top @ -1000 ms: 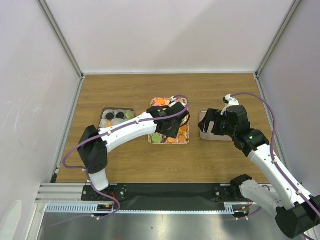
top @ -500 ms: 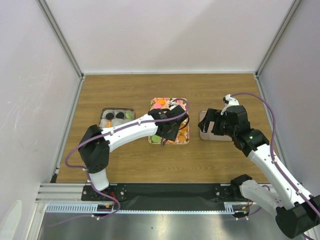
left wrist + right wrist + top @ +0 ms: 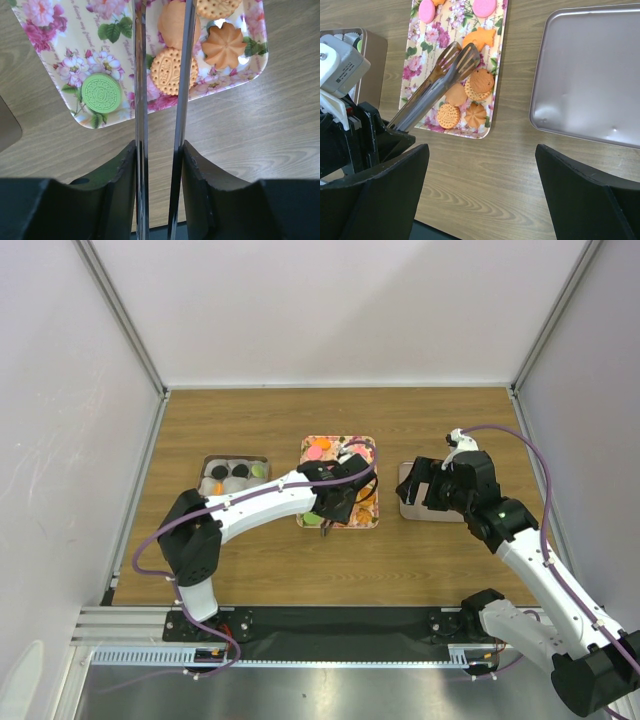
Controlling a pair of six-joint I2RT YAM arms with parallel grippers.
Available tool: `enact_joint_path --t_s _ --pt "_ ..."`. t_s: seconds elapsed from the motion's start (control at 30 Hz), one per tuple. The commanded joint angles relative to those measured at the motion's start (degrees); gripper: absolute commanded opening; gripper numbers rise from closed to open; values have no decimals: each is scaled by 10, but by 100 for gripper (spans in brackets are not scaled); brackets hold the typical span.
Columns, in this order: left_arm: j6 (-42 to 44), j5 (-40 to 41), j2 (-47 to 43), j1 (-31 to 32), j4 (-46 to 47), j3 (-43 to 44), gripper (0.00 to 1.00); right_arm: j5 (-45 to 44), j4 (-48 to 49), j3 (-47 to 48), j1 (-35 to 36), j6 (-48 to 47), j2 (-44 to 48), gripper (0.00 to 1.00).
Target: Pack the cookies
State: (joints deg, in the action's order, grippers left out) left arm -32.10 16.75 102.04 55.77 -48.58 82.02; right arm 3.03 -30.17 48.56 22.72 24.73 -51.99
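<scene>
Cookies (image 3: 320, 448) on floral tray (image 3: 420, 70) at centre of the top view, with orange ones crowding its lower right part and pink ones at its upper end. Lone green cookie (image 3: 101, 93) near the tray's lower left corner in the left wrist view, well apart from orange cookies (image 3: 172, 70) at upper centre. More cookies, black, green and orange, in grey tin (image 3: 236, 457) left of the tray.

Metal tongs (image 3: 141, 100) clamped in left gripper (image 3: 159, 150), black fingers (image 3: 122, 170) pressing both blades from outside. Blades nearly parallel with a narrow gap, running up the frame over the tray's lower edge and across a round orange cookie. That cookie is not pinched but merely lies under the blades. From the right wrist, tong tips (image 3: 469, 59) close together at the upper edge of the orange cluster.

Wide-spread right gripper (image 3: 430, 485) with nothing between its fingers, over grey lid (image 3: 590, 65) at right centre of the top view. Lid near the tray's right side, with wood showing between them.
</scene>
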Motion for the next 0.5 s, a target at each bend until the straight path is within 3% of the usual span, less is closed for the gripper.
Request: enact_joint_path --t_s 0.0,0.47 --pt "-14 20 -27 5 2 -3 40 5 16 13 -1 -5 1 95" --pt "-18 69 -90 -10 -40 -14 39 10 26 9 -2 -3 -6 95"
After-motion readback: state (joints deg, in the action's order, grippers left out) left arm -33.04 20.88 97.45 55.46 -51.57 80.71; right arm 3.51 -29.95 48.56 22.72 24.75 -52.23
